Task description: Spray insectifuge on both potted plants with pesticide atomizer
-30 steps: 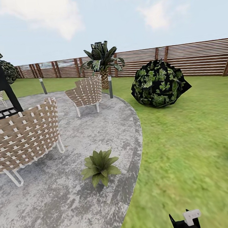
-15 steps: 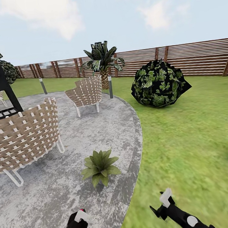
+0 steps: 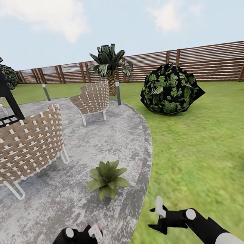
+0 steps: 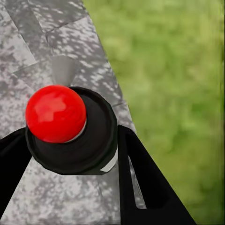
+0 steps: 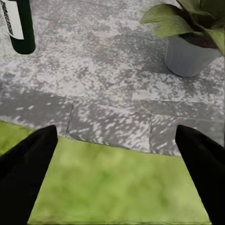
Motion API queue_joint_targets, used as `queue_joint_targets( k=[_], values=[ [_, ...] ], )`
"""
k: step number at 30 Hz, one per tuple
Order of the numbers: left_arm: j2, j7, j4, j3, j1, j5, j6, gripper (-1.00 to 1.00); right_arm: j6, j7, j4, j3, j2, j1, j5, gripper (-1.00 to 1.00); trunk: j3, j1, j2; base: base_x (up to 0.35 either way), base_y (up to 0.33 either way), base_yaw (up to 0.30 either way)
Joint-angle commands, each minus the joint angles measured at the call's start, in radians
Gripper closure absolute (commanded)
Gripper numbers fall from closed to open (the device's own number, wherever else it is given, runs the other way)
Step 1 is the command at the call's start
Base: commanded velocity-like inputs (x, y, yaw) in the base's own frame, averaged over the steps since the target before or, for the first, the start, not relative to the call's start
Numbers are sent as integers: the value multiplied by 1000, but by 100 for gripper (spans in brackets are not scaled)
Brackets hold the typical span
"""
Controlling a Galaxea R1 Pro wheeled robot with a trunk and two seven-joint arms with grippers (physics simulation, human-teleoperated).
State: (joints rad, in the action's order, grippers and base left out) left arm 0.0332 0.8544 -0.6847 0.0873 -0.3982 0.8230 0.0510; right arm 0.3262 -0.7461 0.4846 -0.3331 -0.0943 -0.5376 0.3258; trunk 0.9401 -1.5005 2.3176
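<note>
Both my arms have swung inward since half a second ago. My left gripper (image 3: 95, 235) pinches the pesticide atomizer (image 4: 70, 129), its long axis toward the wrist camera, over the paved circle (image 3: 113, 145) edge. My right gripper (image 5: 117, 180) is spread above the lawn (image 3: 198, 136) border, near a potted plant (image 3: 106, 178).

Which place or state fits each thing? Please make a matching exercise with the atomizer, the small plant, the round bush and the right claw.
Things:
1. atomizer
2. plant
3. bush
4. right claw

Places or states:
a. on the grass
b. open, empty
c. held in the left claw
d. on the paving

Pairs: 1-c, 2-d, 3-a, 4-b
</note>
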Motion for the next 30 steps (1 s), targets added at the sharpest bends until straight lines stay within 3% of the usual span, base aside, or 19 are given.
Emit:
queue_joint_targets(
  k=[1, 4, 7, 10, 14, 21, 22, 30],
  values=[
    [-3, 19, -2, 3, 0, 16, 5, 100, -30, -4, 7, -1, 3, -1, 15, 100, 1, 0, 0, 0, 0, 0],
    [-8, 32, -2, 2, 1, 45, 5, 100, -72, -18, 29, -2, 11, -6, 21, 100, 1, 0, 0, 0, 0, 0],
    [-34, 34, -2, 2, 1, 83, 4, 100, -79, -100, 46, -3, 21, -9, 24, 100, 1, 0, 0, 0, 0, 0],
    [-62, 33, 4, -44, 1, 98, 8, 100, -79, -123, 49, -3, 34, -11, 24, 100, 1, 0, 0, 0, 0, 0],
    [-102, 27, 9, -76, 0, 102, 12, 100, -79, -128, 48, -3, 60, -12, 24, 100, 1, 0, 0, 0, 0, 0],
    [-110, 15, 7, -75, -1, 88, 7, 100, -80, -128, 49, -3, 102, -12, 24, 100, 1, 0, 0, 0, 0, 0],
    [-124, 8, 5, -76, -1, 84, 7, 100, -80, -128, 49, -3, 114, -12, 24, 100, 1, 0, 0, 0, 0, 0],
    [-143, 8, 0, -78, -2, 58, 6, 100, -79, -128, 49, -3, 116, -12, 23, 100, 1, 0, 0, 0, 0, 0]
  ],
)
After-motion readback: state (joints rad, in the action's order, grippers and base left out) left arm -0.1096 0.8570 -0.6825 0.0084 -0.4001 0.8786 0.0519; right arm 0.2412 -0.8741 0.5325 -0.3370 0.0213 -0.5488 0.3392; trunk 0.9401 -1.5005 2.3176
